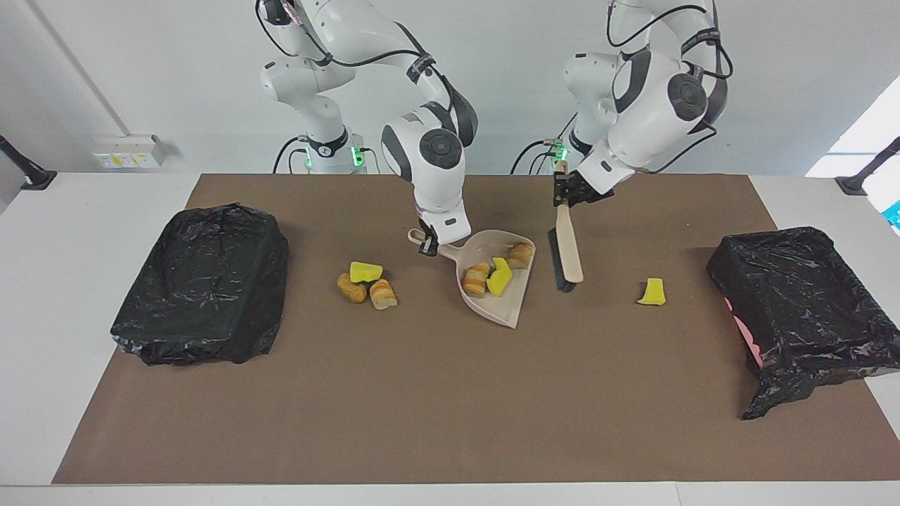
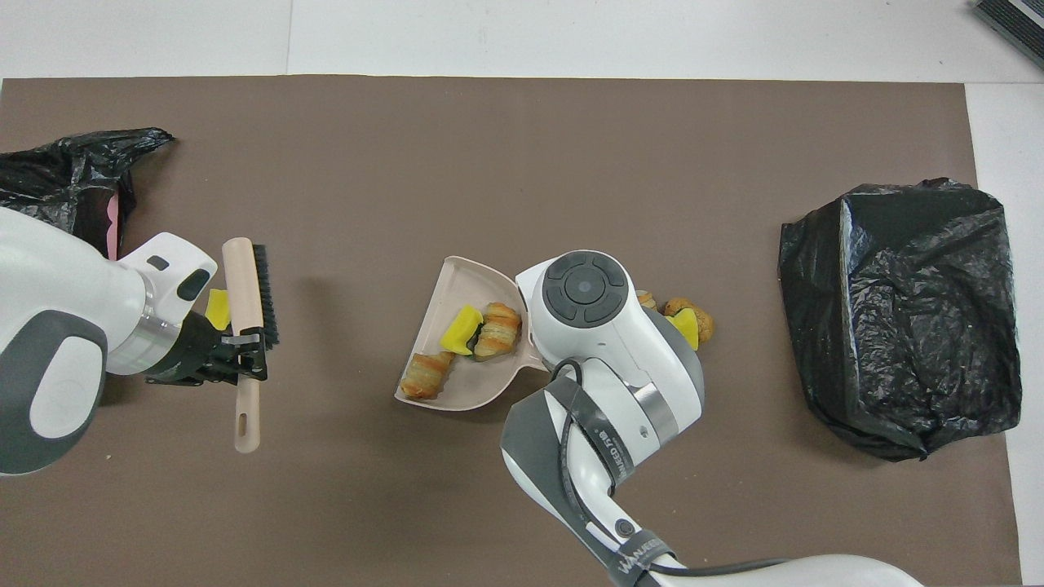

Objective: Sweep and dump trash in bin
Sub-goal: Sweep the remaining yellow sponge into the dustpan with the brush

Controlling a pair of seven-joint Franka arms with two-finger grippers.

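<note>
A strap on the right arm (image 2: 608,456) bears lettering, only partly legible.

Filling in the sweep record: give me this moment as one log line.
left pincer: shut on brush, raised | right pincer: shut on dustpan handle | three pieces in pan | yellow chunk unswept

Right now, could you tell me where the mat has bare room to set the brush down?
The widest bare stretch is the mat's edge farthest from the robots, running between both black bins. The gap between the dustpan and the lone yellow piece is free too. It is crowded around the dustpan and the three loose pieces beside it.
</note>
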